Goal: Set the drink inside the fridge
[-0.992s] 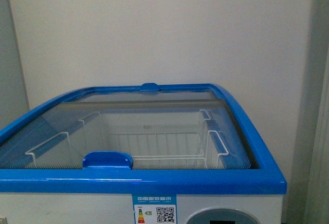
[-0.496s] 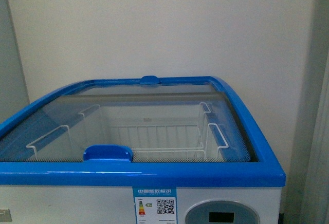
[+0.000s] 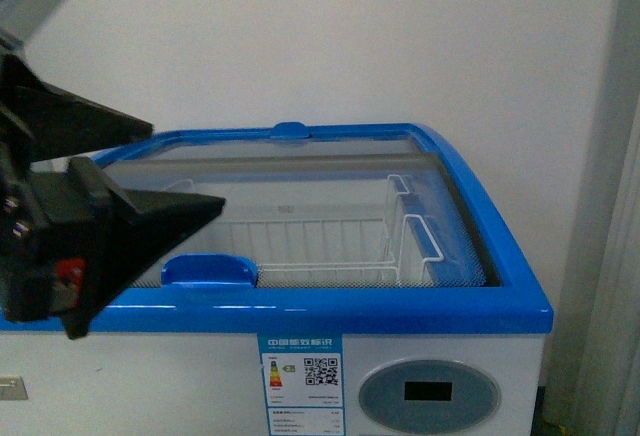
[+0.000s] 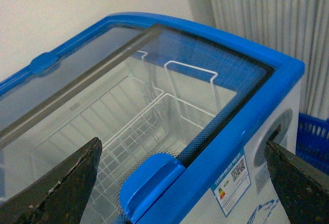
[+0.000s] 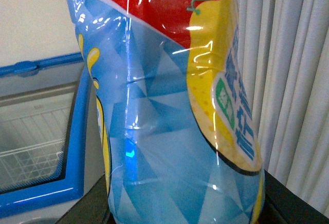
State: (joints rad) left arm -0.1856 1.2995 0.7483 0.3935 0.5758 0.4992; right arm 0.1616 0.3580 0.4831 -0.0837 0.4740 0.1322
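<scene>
Coming into the front view, where a second ago only the fridge was seen, the left hand point(image 3: 188, 163) now hangs with its two fingers spread wide and nothing between them. The fridge point(image 3: 400, 308) is just ahead of this hand and a little below it. The blue handle point(image 3: 210, 271) of the glass lid point(image 3: 300, 171) lies near the lower finger and is not touched. The lid seems closed over the white wire basket point(image 3: 330, 246). I judge that this hand prepares to slide the lid back by the handle. The drink point(image 5: 169, 131), a bottle in a blue, red and yellow wrapper, stands gripped in the right hand point(image 5: 185, 211), with the fridge beyond it to one side; it must wait for the opening
</scene>
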